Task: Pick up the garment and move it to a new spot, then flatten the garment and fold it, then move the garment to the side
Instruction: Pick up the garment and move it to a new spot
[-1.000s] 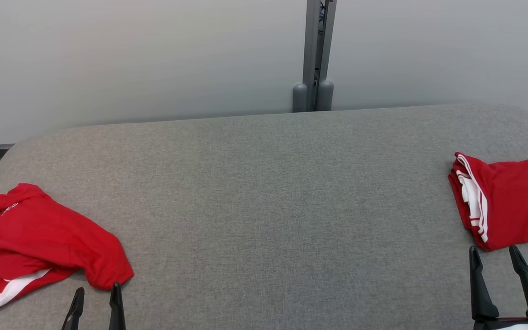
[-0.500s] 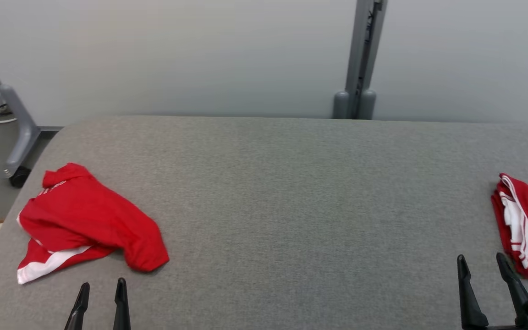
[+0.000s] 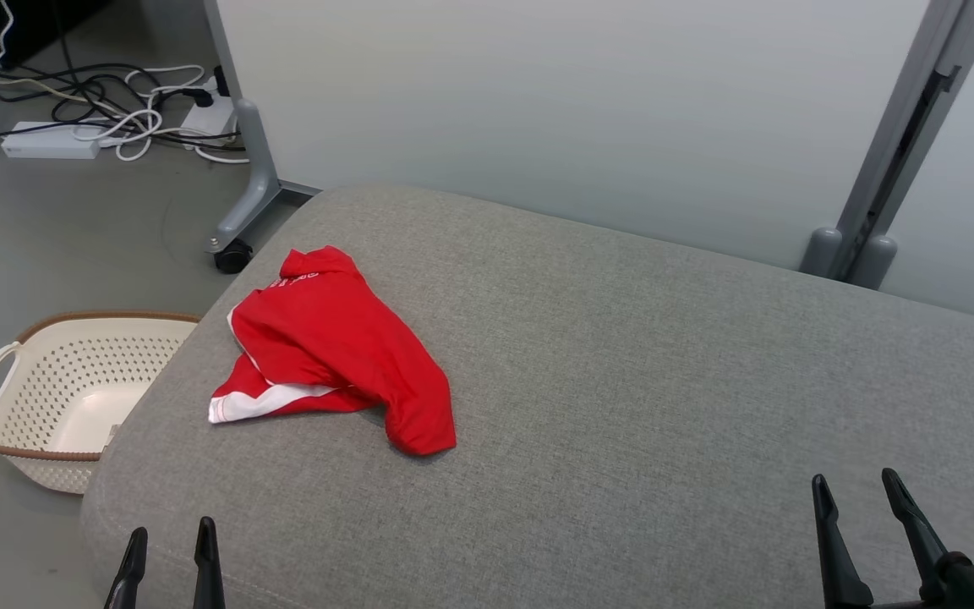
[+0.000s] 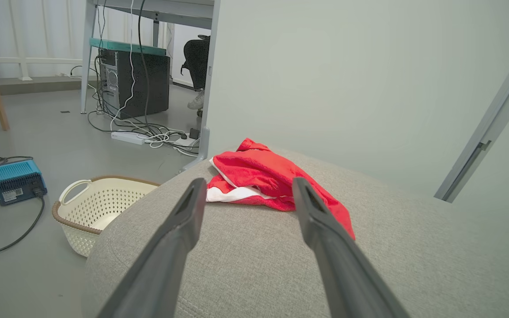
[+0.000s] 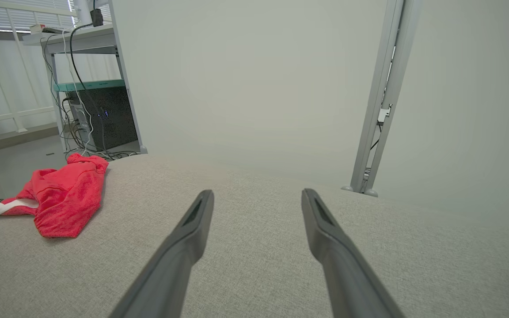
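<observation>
head view: crumpled red garment [image 3: 343, 347] on woven cushion [image 3: 664, 381]; left hand [image 3: 172, 529], right hand [image 3: 853, 478] splayed, empty.

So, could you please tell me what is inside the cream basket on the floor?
Nothing shows inside the basket: its perforated walls and pale bottom look bare. The corner next to the grey padded surface is hidden behind that surface's edge, so that part cannot be checked.

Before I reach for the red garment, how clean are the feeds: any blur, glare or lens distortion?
Head view: even light, no glare, garment sharp. Left wrist view: wide-angle stretch makes the left end effector loom and soften toward the bottom edge; garment crisp. Right wrist view: same stretch on the right end effector; window at upper left overbright.
</observation>
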Robot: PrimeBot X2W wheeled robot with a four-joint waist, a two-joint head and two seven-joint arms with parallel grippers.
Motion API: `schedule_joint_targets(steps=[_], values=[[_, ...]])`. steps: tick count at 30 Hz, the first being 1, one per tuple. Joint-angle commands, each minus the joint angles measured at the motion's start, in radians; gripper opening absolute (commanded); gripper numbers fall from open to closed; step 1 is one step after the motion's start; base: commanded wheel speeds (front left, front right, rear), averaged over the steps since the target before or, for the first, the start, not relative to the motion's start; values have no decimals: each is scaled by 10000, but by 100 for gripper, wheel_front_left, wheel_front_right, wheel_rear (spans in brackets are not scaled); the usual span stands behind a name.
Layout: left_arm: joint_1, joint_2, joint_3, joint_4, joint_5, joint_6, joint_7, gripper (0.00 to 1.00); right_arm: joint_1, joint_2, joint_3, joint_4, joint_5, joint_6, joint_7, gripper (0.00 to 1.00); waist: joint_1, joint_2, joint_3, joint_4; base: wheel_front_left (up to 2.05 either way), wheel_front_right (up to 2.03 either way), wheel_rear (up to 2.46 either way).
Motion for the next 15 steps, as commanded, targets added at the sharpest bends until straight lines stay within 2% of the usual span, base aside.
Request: schedule_joint_targets(steps=[1,5,10,13,15], values=[[68,30,-2,-80,-56,-17,-46,100,-89,-40,26,16,-48,-2,-48,100,0,0,25,116,0,0,0],[-297,29,-220,-40,-337,-111,-46,100,-94,-43,77,35,-123,-2,-48,100,0,0,253,-92,0,0,0],[-1202,33,-477,576,-696,-331,-46,100,-352,-43,7,-95,-379,-2,-48,100,0,0,1033,-420,0,0,0],[-2584,52,-626,1337,-1067,-422,266,100,-603,-202,-66,-218,-614,-2,-48,100,0,0,1974,-596,0,0,0],[-3638,60,-563,1885,-1499,-453,910,100,-863,-419,-95,-339,-728,-2,-48,100,0,0,2689,-696,0,0,0]])
